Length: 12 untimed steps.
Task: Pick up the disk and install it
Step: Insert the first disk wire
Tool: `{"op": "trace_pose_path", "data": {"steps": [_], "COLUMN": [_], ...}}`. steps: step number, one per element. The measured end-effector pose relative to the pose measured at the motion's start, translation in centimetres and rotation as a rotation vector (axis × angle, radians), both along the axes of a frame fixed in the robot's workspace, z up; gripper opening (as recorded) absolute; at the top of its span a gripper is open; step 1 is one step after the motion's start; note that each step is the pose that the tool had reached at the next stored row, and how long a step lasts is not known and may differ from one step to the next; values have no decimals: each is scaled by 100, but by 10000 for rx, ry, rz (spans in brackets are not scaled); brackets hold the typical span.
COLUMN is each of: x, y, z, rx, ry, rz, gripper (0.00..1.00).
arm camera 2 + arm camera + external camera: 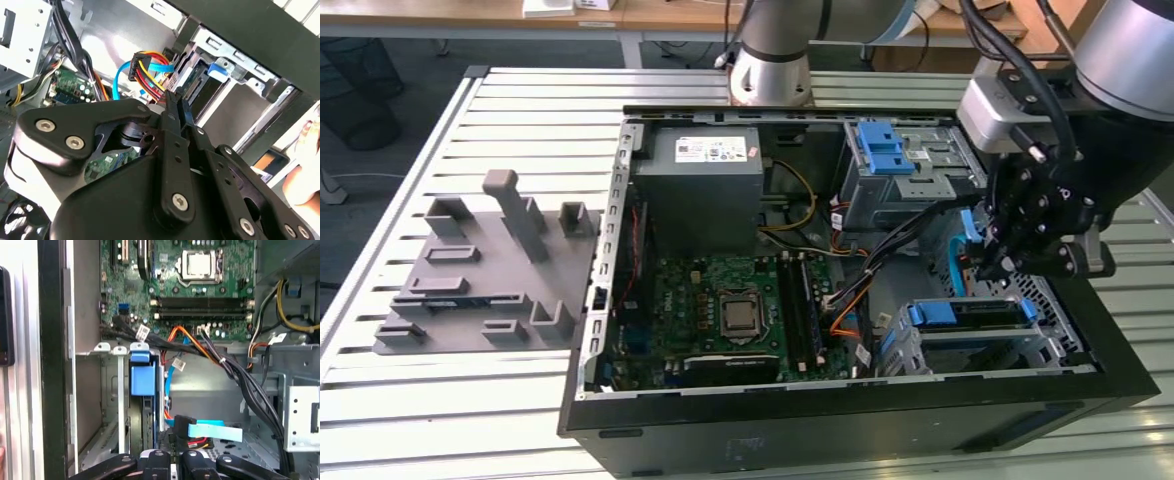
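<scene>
The disk (970, 314), framed by its blue bracket, sits in the metal drive cage (1047, 345) at the case's near corner on the exterior view's right. Its blue bracket end (141, 380) faces the first wrist view, and a blue corner (218, 68) shows in the second wrist view. My gripper (987, 268) hangs just above that cage inside the case. Its fingers (174, 107) are shut on something thin, most likely a cable. The tips sit beside a bundle of red, yellow and blue cables (145, 67). A black plug on a flat blue cable (200, 429) lies just ahead of the gripper (175, 462).
The open computer case (854, 420) lies on a slatted metal table (454, 400). Inside are a grey power supply (700, 175), the green motherboard (734, 310) and a second cage with a blue latch (881, 150). A grey fixture (480, 270) stands at the exterior view's left. A hand (305, 165) is near the case's outer edge.
</scene>
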<state>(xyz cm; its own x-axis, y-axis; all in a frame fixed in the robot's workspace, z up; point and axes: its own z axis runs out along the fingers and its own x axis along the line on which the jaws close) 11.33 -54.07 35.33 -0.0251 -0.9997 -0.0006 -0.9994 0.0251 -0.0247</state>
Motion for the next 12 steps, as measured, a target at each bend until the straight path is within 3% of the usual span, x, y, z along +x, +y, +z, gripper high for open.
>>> {"op": "trace_pose_path", "data": {"steps": [1,2,9,12], "x": [8,16,41,70], "y": [-1,-4,-95,-105], "z": [0,-3,-37,-82], "rx": [-1,0,0,0], "ry": [50,56,58,58], "rz": [-2,-6,-58,-79], "gripper": [16,16,16,16]}}
